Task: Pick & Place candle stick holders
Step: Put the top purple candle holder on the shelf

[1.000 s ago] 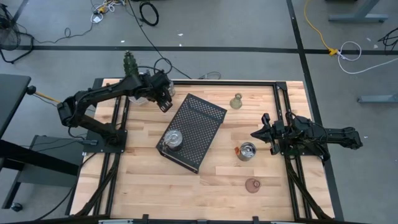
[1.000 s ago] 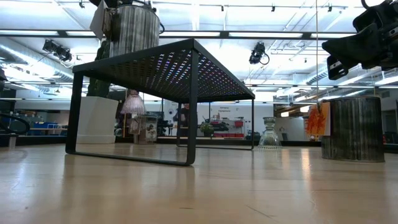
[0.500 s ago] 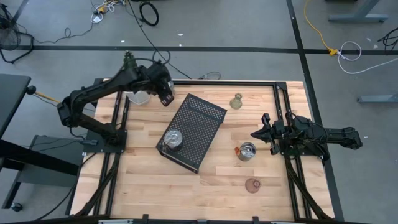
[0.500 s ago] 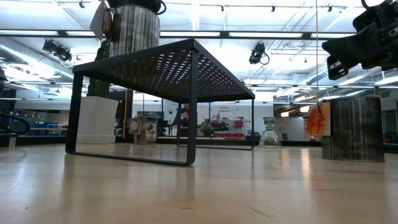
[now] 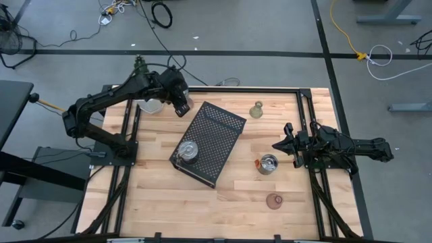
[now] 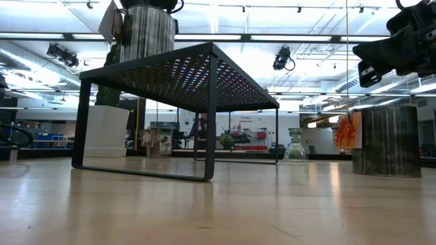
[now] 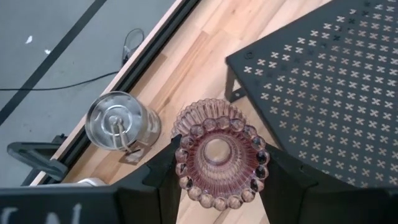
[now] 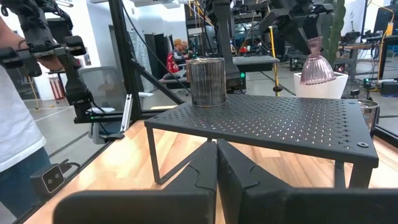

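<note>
My left gripper point(image 5: 182, 106) hangs over the table's far left, beside the black perforated tray point(image 5: 208, 142), shut on a pinkish glass holder point(image 7: 221, 155). That holder also shows in the right wrist view point(image 8: 317, 65). A silver holder point(image 5: 188, 151) stands on the tray's near end. Another silver holder point(image 7: 121, 121) stands on the wood below the left gripper. A clear glass holder point(image 5: 256, 109), a silver one with an orange tag point(image 5: 268, 164) and a pinkish one point(image 5: 274, 200) stand on the table to the right. My right gripper point(image 5: 280, 146) waits shut at the right. My left gripper pinches the pinkish holder by its beaded upper rim point(image 7: 184, 163), one finger on each side. The fingers point(image 7: 163, 171) come from above, slanting down. The holder hangs upright below them, flared foot down, lifted clear of the table.
A white pot point(image 5: 150, 103) with a cactus point(image 5: 140, 66) stands at the far left corner, close behind the left gripper. The tray stands on legs point(image 6: 211, 119), raised off the wood. Black rails point(image 5: 131, 135) line the table's left and right sides. A person point(image 8: 15, 124) stands beyond the table.
My left gripper has risen with the pinkish holder, which has gone up out of the low view. The hold has stayed the same. The rise came mostly in the first half second.
</note>
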### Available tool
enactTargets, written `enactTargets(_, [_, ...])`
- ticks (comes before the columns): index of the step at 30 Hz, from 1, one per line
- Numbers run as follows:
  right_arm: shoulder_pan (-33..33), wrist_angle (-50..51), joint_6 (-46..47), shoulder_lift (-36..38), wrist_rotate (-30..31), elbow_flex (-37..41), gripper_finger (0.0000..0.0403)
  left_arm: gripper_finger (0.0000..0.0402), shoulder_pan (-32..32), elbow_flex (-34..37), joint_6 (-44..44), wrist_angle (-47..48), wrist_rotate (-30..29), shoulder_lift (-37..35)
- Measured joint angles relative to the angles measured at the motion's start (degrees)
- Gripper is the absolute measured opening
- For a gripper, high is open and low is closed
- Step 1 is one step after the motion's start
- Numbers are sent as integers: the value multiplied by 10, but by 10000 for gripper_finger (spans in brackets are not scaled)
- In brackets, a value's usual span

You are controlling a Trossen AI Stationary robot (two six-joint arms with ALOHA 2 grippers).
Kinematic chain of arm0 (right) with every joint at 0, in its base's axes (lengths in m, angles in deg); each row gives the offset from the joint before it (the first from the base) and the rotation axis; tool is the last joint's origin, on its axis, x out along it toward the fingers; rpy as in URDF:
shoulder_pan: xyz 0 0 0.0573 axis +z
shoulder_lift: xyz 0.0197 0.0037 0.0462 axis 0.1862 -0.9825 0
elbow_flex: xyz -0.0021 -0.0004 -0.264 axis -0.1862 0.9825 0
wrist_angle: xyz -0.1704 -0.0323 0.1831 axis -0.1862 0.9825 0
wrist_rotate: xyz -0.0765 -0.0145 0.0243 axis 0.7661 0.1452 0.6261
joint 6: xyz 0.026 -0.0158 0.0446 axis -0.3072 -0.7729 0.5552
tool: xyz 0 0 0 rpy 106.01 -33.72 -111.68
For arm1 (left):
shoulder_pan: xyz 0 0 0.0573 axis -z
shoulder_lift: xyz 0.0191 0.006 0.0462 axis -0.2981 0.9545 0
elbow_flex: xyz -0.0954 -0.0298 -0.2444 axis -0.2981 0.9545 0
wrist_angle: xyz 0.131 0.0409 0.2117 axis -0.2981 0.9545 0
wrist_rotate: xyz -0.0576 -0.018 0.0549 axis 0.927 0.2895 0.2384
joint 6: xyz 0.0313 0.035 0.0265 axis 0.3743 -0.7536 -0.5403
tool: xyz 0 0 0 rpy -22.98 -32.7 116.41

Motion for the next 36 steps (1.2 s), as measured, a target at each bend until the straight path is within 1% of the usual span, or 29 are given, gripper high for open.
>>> enactTargets(8, [0, 0, 0, 0, 0, 0, 12, 174, 17, 0, 2, -7, -1, 0])
enactTargets(12, [0, 0, 0, 0, 0, 0, 12, 174, 17, -6, 3, 0, 13, 0])
enactTargets(17, [0, 0, 0, 0, 0, 0, 12, 174, 19, -52, 2, 11, 13, 12])
enactTargets(24, [0, 0, 0, 0, 0, 0, 12, 174, 19, -149, -16, 52, 14, 66])
enactTargets(27, [0, 0, 0, 0, 0, 0, 12, 174, 19, -181, -27, 52, 14, 90])
enactTargets(31, [0, 0, 0, 0, 0, 0, 12, 174, 24, -196, -33, 52, 17, 111])
enactTargets(36, [0, 0, 0, 0, 0, 0, 12, 174, 30, -196, -46, 55, 51, 129])
